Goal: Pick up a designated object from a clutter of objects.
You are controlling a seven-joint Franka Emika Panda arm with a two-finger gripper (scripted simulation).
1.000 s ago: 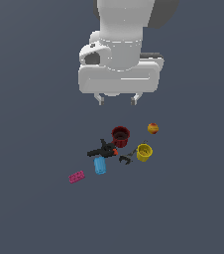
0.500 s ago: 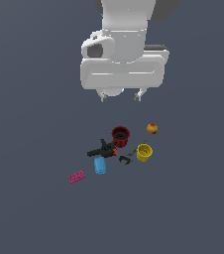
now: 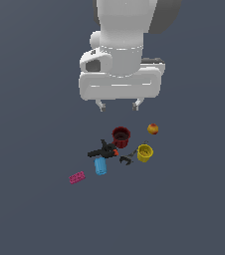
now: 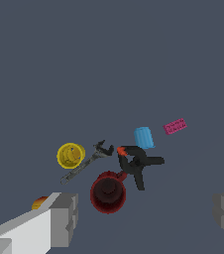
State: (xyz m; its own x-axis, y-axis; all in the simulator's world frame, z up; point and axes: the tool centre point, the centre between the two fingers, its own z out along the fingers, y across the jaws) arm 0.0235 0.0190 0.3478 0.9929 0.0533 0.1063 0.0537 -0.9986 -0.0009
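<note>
The blue cylinder (image 3: 100, 166) lies on the grey floor beside the black clamp with orange tip (image 3: 103, 150); it also shows in the wrist view (image 4: 143, 137) next to the clamp (image 4: 137, 161). The dark red cup (image 3: 121, 137) (image 4: 107, 192), the yellow cup (image 3: 145, 153) (image 4: 70, 155), the orange-red ball (image 3: 153, 129) (image 4: 39, 202) and the pink brick (image 3: 76, 177) (image 4: 175, 126) lie around it. My gripper (image 3: 118, 105) hangs open and empty well above the clutter, over the dark red cup. Its fingers (image 4: 64, 218) frame the wrist view.
A grey wrench (image 3: 126, 159) lies between the clamp and the yellow cup, also in the wrist view (image 4: 86, 161). The floor is plain grey all around the small cluster.
The arm has shifted slightly toward the exterior view's left and a little downward. The objects have not moved.
</note>
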